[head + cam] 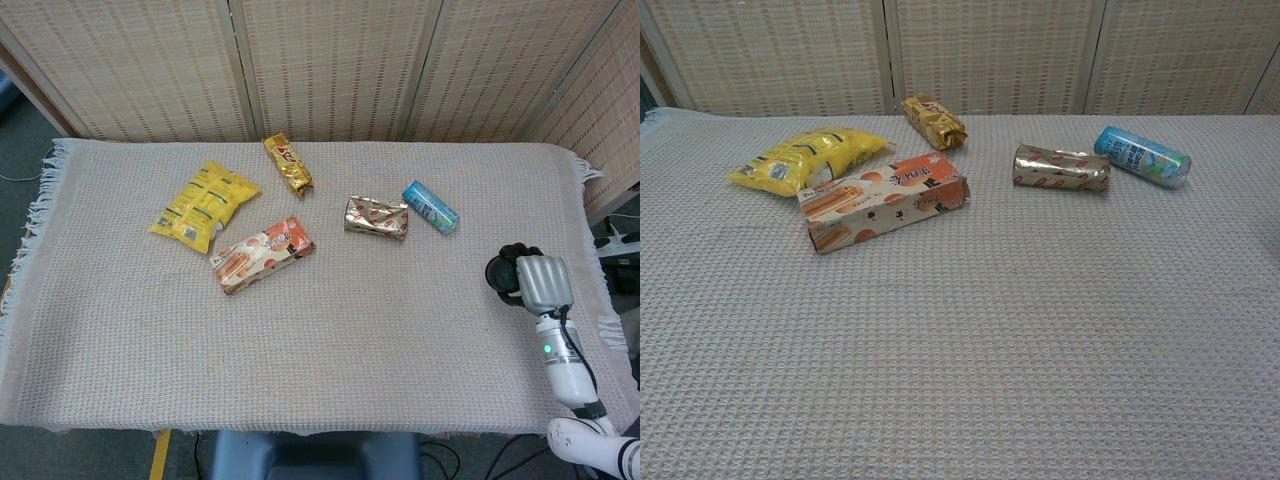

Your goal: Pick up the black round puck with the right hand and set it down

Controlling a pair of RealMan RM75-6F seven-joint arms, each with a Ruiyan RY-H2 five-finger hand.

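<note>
In the head view my right hand (pixel 540 283) is over the right part of the table, its fingers curled round the black round puck (pixel 503 271), which shows at the hand's left side. I cannot tell whether the puck touches the cloth or hangs just above it. Neither the hand nor the puck appears in the chest view. My left hand is in neither view.
A blue can (pixel 431 207) (pixel 1142 156) and a shiny brown-and-red packet (pixel 376 217) (pixel 1061 167) lie left of the hand. Further left are an orange box (pixel 262 255), a gold bar (pixel 287 164) and a yellow bag (pixel 204 204). The table's fringed right edge (pixel 603 300) is close by.
</note>
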